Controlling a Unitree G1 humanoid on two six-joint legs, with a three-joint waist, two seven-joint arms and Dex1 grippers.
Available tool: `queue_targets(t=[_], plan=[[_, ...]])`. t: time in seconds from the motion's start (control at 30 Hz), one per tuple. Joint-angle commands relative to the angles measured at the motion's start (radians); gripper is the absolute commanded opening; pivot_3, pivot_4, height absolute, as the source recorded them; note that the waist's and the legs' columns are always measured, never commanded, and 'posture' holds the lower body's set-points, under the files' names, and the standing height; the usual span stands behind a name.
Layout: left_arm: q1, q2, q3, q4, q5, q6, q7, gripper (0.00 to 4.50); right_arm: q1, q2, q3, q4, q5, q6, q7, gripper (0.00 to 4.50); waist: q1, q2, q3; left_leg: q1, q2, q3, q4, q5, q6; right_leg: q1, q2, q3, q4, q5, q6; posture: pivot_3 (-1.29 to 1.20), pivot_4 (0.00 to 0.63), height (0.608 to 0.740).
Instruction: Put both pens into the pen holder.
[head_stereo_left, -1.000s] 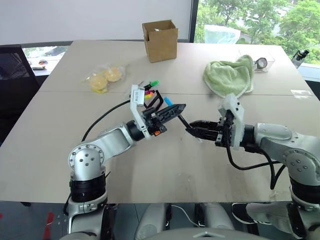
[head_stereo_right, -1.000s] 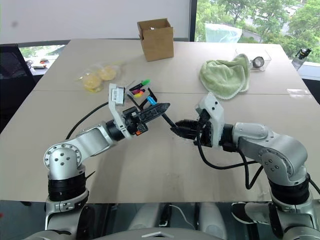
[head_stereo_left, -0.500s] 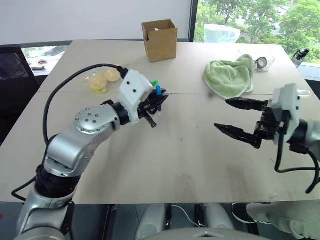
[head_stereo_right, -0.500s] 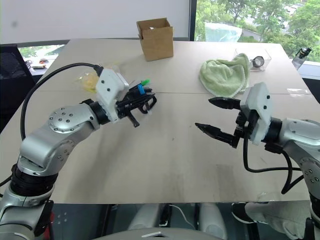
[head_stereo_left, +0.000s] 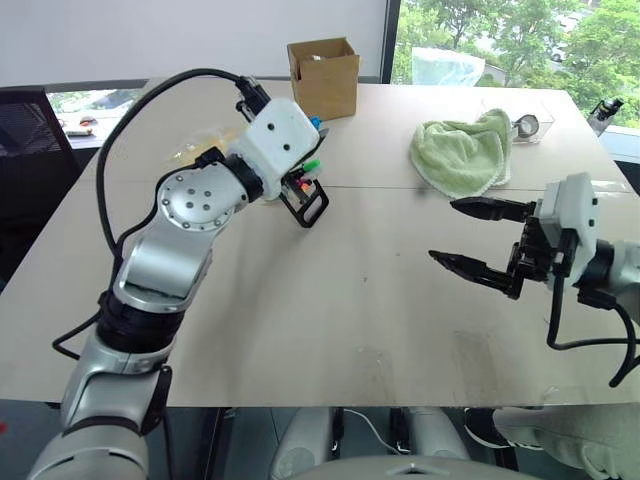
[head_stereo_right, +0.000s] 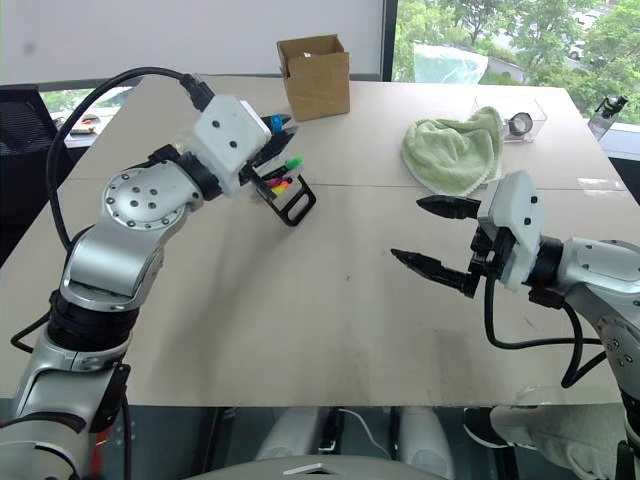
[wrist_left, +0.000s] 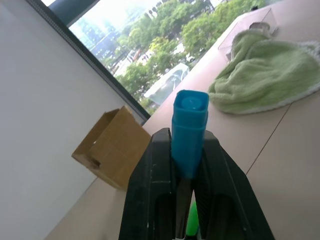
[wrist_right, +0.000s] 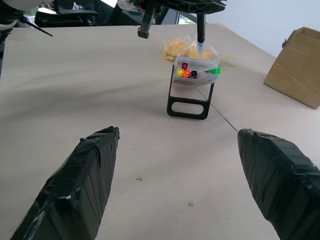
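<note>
The pen holder (wrist_right: 189, 86), a black loop frame with a clear part, rests on the table's left middle (head_stereo_left: 310, 207). It holds green, yellow and red highlighters and a pen with a magenta end (wrist_right: 184, 65). My left gripper (wrist_left: 188, 140) is shut on the blue-ended pen (wrist_left: 190, 125). The gripper is raised just above the holder, and the pen's blue end (head_stereo_left: 315, 123) pokes out past the white wrist housing. In the right wrist view the pen (wrist_right: 201, 30) hangs with its lower end close over the holder's clear part. My right gripper (head_stereo_left: 444, 231) stands open and empty, well to the right of the holder.
A brown cardboard box (head_stereo_left: 322, 78) stands at the back behind the holder. A green towel (head_stereo_left: 462, 150) and a clear container (head_stereo_left: 524, 124) lie at the back right. A bag of yellow items (wrist_right: 184, 49) sits to the left of and slightly behind the holder.
The right gripper let go of the pen, opened and drew back to the right. The left arm rose and rolled, carrying the blue-ended pen up over the holder.
</note>
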Motion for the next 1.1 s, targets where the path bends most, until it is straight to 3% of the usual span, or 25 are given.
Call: queue_targets(t=[0.03,0.67,0.7,0.73,0.9,1.07,1.1], plan=[[-0.011,-0.033,0.018,0.005,0.023,-0.013,-0.004,0.0,-0.008,-0.002,0.0,-0.012,-0.004,-0.029,-0.001,4.02,0.0,0.0,0.0,0.0,0.0,0.0,0.0,0.0,0.0,0.0,0.0,0.0,0.0,0.0,0.0,0.0,0.15,0.74],[-0.002,-0.116,0.013,0.114,0.129,-0.002,-0.021,0.0,0.006,-0.005,-0.017,-0.029,0.008,-0.05,-0.008,4.02,0.001,0.0,0.0,-0.001,0.0,-0.001,0.001,0.0,0.0,0.0,0.0,-0.001,0.001,0.0,0.0,0.0,0.15,0.74],[-0.002,-0.126,0.022,0.117,0.125,-0.006,-0.019,0.99,0.007,-0.005,-0.019,-0.031,0.009,-0.051,-0.008,4.1,0.001,0.0,0.0,-0.001,0.0,-0.001,0.001,0.0,0.0,0.0,0.0,-0.001,0.001,0.0,0.0,0.0,0.15,0.74],[-0.001,-0.132,0.028,0.117,0.122,-0.009,-0.021,1.27,0.008,-0.006,-0.02,-0.033,0.009,-0.052,-0.008,4.1,0.001,0.0,0.0,-0.001,0.0,-0.001,0.001,0.0,0.0,0.0,0.0,-0.001,0.001,0.0,0.0,0.0,0.15,0.74],[0.039,-0.201,0.128,0.018,-0.015,0.009,-0.05,3.65,0.026,-0.012,-0.037,-0.041,0.012,-0.055,-0.013,4.1,0.0,0.0,0.0,-0.001,0.0,-0.001,0.001,0.0,0.0,0.0,0.0,-0.001,0.001,0.0,0.0,0.0,0.15,0.74],[0.213,-0.23,0.283,-0.188,-0.377,0.24,-0.17,3.65,0.064,0.013,-0.049,0.015,-0.008,-0.008,-0.089,4.1,-0.001,0.0,0.0,0.0,0.0,-0.001,0.002,0.0,0.0,0.0,-0.001,-0.001,0.002,0.0,0.0,0.0,0.15,0.74],[0.267,-0.219,0.311,-0.22,-0.424,0.281,-0.182,3.69,0.077,0.028,-0.058,0.051,-0.016,0.01,-0.124,4.3,-0.006,0.0,-0.001,0.0,0.0,-0.001,0.002,0.0,0.0,0.0,-0.001,-0.001,0.002,0.0,0.0,0.0,0.15,0.74]])
